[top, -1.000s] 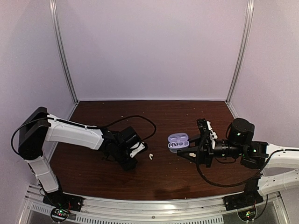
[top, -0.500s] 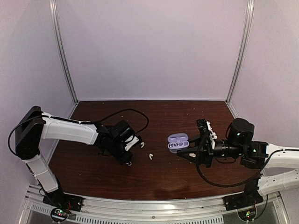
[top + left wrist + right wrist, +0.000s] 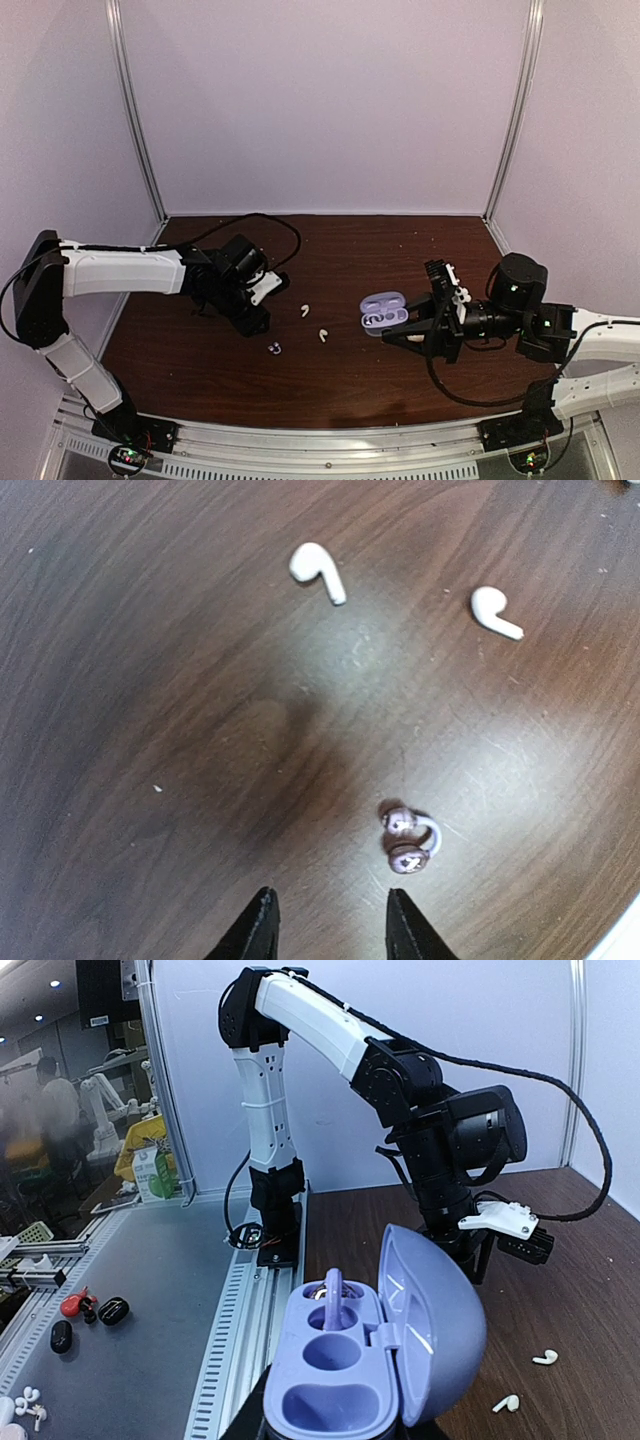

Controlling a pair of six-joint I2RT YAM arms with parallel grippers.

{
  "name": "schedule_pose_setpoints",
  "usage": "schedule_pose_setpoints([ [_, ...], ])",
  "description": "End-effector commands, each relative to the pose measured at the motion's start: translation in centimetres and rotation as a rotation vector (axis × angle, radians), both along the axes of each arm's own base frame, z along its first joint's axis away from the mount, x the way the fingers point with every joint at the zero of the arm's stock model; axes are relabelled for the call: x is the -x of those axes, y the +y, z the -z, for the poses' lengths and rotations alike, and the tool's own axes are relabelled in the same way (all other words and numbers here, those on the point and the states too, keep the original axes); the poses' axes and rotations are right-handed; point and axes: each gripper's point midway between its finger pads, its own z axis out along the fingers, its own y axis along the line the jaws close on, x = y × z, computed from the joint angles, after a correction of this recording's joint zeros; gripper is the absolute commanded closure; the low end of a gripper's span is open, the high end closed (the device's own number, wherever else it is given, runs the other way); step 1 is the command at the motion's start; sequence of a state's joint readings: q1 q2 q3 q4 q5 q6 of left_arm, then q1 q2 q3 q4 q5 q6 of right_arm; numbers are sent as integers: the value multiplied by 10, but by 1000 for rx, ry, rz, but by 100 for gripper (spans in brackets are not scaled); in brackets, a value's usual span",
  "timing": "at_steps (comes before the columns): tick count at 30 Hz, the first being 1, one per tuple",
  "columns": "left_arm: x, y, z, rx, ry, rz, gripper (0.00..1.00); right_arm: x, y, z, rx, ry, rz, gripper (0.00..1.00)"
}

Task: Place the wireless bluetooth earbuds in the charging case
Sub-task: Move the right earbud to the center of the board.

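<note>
We find the left tool open and empty, purple earbud just near-right of it; right tool grips the case.

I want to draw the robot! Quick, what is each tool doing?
Left tool: open, holding nothing.
Right tool: closed on the purple charging case.

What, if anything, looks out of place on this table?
One purple earbud lies loose on the table near the left gripper, not in the open purple case. Two white earbuds lie scattered farther out, and a second, white case shows on the table.
</note>
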State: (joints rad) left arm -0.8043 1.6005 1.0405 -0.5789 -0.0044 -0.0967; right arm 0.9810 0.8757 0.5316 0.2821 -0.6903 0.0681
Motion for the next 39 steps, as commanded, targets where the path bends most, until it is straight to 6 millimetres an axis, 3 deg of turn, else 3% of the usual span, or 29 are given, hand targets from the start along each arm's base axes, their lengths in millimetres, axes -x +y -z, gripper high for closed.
schedule_pose_setpoints([
  [1, 18, -16, -17, 93, 43, 123, 60, 15, 0, -19, -37, -91, -53, 100],
  [5, 19, -22, -26, 105, 13, 206, 60, 15, 9, -16, 31, -116, -73, 100],
  [8, 7, -15, -28, 34, -51, 222, 58, 15, 13, -15, 37, -116, -79, 100],
  [13, 2, -10, -9, -51, -35, 244, 56, 14, 15, -16, 38, -116, -72, 100],
  [24, -13, 4, 33, -198, -16, 182, 64, 14, 7, -18, 19, -92, -43, 100],
  [32, 0, -3, 50, -167, 67, 203, 65, 13, 4, -20, 14, -89, -30, 100],
  [39, 21, -27, 52, -103, 126, 274, 64, 13, 5, -18, 15, -81, -33, 100],
])
